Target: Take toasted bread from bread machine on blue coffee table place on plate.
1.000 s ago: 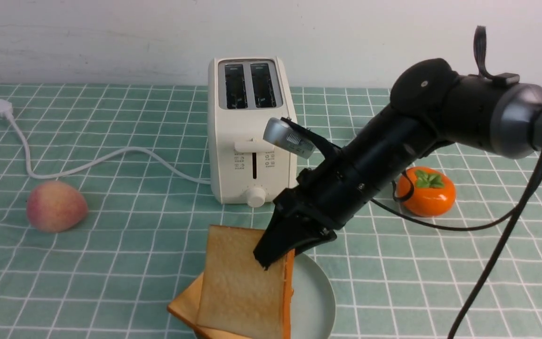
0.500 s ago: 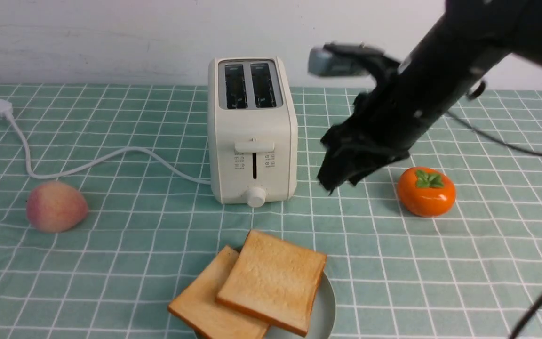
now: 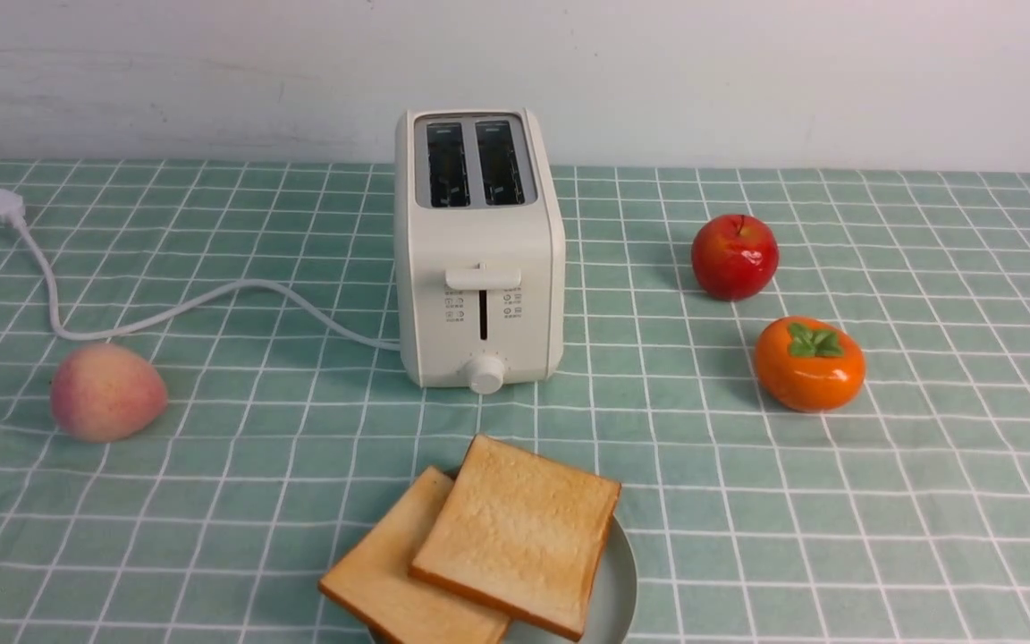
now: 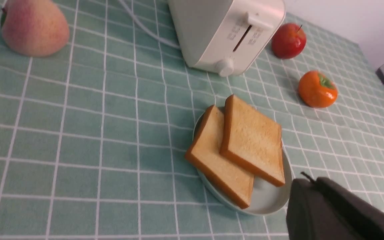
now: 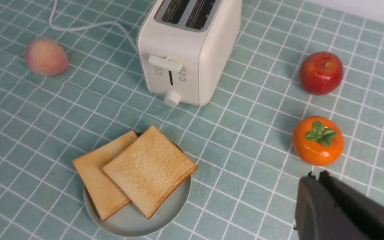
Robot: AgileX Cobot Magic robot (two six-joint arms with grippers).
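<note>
Gone from the front view is the right arm seen 1 second ago, and the square golden toast slice (image 3: 515, 532) then held on edge is now laid flat. The black left gripper (image 4: 307, 181) and black right gripper (image 5: 315, 178) are seen closed, clear of the toast. At the near edge of the teal grid-patterned cloth table (image 3: 211, 501), this slice is overlapped on a 2nd like slice (image 3: 390, 581), both on the round pale blue-green plate (image 3: 618, 581). Farther off, a pink peach (image 3: 106, 392) is set at left and an orange persimmon (image 3: 810, 362) at right. The cream-white 2-slot toaster (image 3: 479, 259) is stood beyond the plate, with a red apple (image 3: 735, 256) to its right.
</note>
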